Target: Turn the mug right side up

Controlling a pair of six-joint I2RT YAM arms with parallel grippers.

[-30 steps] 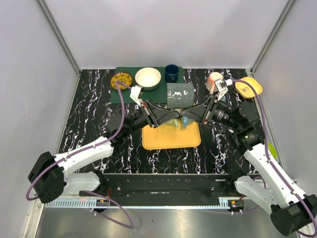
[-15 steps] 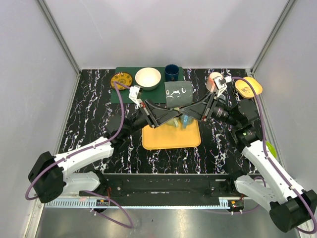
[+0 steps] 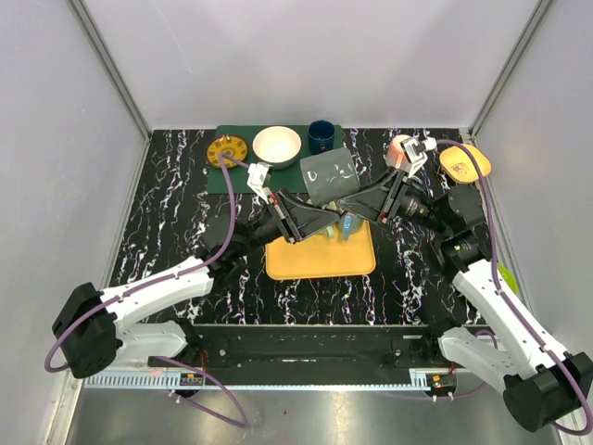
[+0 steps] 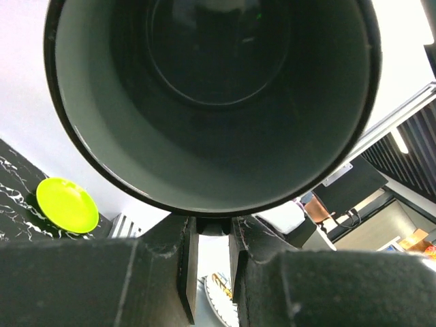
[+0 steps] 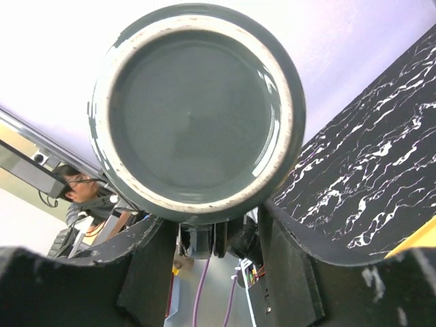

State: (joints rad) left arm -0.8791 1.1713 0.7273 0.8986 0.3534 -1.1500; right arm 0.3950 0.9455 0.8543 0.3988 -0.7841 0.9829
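We see the dark grey ceramic mug point(image 3: 330, 175) in the air, high above the table and the flat yellow plastic tray point(image 3: 320, 258). It lies on its side and a little tilted. Its open mouth looks toward the left arm and its round base toward the right arm.

The left gripper point(image 4: 213, 231) has its fingers narrow, closed on a dark part of the mug just under the rim. The right gripper point(image 5: 208, 235) has its fingers wide, one on each side of the handle; we cannot tell if they press on it.

The tray lies on the black table with white veins point(image 3: 176, 232). Behind the mug, on a green mat point(image 3: 233, 176), stand a white bowl point(image 3: 277, 146), a dark blue cup point(image 3: 321, 135) and a small yellow patterned plate point(image 3: 226, 150). To the right are a pink cup point(image 3: 400, 149) and an orange dish point(image 3: 463, 163).
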